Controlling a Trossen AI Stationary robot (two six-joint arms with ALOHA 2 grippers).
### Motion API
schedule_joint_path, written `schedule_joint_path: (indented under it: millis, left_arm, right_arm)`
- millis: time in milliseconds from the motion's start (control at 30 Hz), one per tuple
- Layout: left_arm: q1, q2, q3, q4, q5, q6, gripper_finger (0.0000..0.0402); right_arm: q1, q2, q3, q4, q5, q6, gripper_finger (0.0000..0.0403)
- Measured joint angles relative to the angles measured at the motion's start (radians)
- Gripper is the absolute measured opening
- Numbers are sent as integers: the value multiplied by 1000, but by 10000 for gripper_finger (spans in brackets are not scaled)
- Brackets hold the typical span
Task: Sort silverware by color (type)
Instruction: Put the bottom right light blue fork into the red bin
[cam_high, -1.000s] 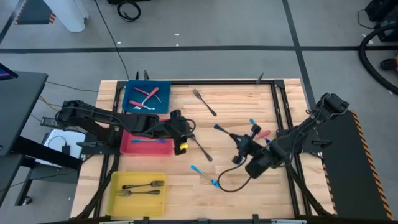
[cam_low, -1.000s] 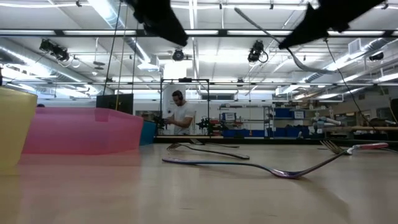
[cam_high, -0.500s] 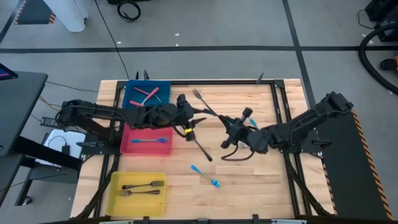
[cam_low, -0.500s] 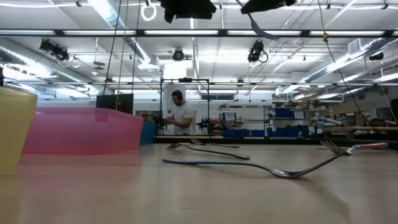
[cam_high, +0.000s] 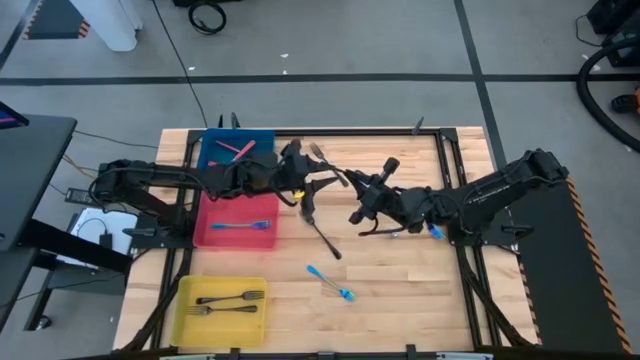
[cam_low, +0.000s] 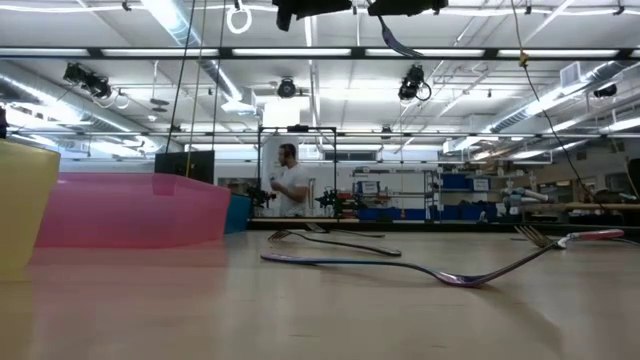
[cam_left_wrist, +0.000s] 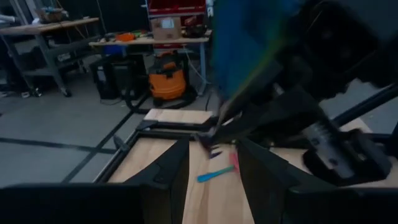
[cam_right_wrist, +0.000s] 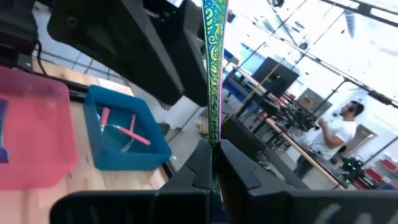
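- The right gripper, clamped on a patterned teal fork, has risen over mid-table.
- The left gripper, fingers apart, has left the pink bin and now faces the right one closely: likely a handover.
- Beyond stand the blue bin and, nearer, the yellow bin.

A: Where does the high view sit?
B: Above, facing down at a slant on the whole counter.
A: And the low one?
B: At counter level, looking across into the room.
A: Any overlap?
B: The right wrist view, close behind its fingers, shares the pink bin and blue bin.
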Motion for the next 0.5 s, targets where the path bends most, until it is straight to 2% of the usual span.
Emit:
schedule_joint_path:
  millis: [300, 500]
  left_arm:
    - [46, 0, 0, 69, 5, 26, 137]
    - [84, 0, 0, 78, 14, 28, 135]
  right_arm:
    - [-60, 0, 0, 14, -101, -9, 15]
    - [-83, 0, 0, 15, -116, -9, 15]
